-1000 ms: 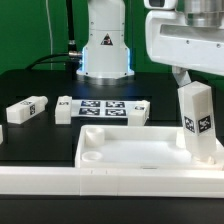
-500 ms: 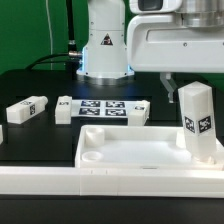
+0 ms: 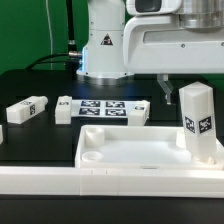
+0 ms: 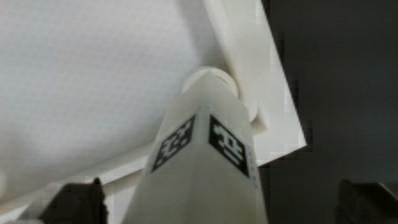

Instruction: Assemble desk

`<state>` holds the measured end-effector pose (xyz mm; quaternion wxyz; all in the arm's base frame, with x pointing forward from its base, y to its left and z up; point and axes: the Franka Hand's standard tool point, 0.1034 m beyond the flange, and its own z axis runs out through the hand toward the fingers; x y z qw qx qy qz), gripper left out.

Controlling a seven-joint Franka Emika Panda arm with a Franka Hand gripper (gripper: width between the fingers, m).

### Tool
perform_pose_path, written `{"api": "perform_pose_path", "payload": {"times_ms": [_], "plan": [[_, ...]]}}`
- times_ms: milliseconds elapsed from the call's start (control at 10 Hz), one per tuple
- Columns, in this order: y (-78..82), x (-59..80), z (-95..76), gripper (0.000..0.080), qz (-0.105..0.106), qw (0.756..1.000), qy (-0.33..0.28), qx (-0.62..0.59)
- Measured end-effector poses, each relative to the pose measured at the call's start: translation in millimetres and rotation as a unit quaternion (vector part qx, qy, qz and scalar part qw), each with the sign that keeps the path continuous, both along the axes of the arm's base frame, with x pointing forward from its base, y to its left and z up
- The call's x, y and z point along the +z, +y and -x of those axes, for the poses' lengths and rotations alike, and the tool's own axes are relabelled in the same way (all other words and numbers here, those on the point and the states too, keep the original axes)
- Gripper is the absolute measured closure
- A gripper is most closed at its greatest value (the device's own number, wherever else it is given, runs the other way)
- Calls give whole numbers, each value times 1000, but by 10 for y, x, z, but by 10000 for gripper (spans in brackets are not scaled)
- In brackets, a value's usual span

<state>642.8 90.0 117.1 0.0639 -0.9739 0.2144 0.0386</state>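
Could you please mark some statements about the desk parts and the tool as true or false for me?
1. A leg stands upright in a corner of the tabletop, at the exterior view's right. True.
2. The tool is shut on that leg. False: its jaws stand wide open, holding nothing.
3. A second leg lies on the black table, at the exterior view's left of the marker board. True.
4. All four legs are fitted in the tabletop. False: only one stands in it.
5. The marker board lies inside the tabletop. False: it lies on the table beyond it.
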Motion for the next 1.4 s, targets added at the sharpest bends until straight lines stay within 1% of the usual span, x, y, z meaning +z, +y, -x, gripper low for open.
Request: {"api": "perform_pose_path", "payload": {"times_ms": [400,700,900,1200,1400], "plan": [[0,0,0,150,0,1000,0,0],[-1,-10,4,150,-1,1000,-2,21],[65,-31,22,150,-2,997,-10,81],[61,-45,22,150,-10,974,-29,224],[59,-51,24,150,-12,959,-37,281]]}}
